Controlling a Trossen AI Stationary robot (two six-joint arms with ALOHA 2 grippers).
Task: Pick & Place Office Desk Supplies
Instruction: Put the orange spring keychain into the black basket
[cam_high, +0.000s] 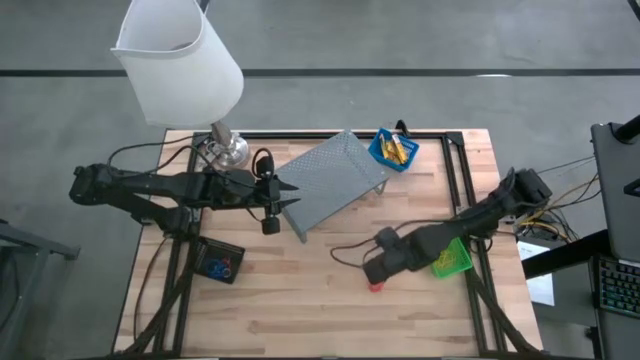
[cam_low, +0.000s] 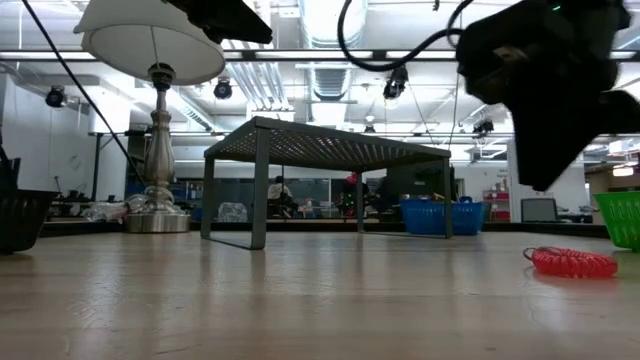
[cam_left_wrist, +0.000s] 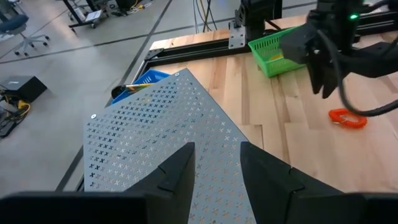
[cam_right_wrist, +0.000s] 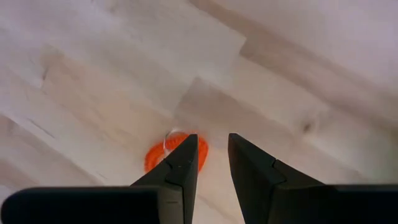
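A red coiled loop (cam_right_wrist: 160, 155) lies flat on the wooden table near its front right (cam_high: 376, 287). My right gripper (cam_right_wrist: 212, 140) points down just above it, only slightly open, with the loop partly behind one finger; in the low view the loop (cam_low: 572, 263) lies clear below the gripper. The green bin (cam_high: 450, 258) stands beside the right arm. The blue bin (cam_high: 393, 148) at the far edge holds yellow pieces. The black bin (cam_high: 220, 262) at the near left holds small blue and red loops. My left gripper (cam_left_wrist: 217, 146) hovers open over the grey mesh shelf (cam_high: 335, 180).
A white-shaded lamp (cam_high: 185, 60) with a metal base (cam_high: 225, 150) stands at the far left corner. The grey mesh shelf stands on legs in the table's middle. A black frame rail (cam_high: 460, 180) runs along the table's right side. Bare wood lies along the front edge (cam_high: 300, 320).
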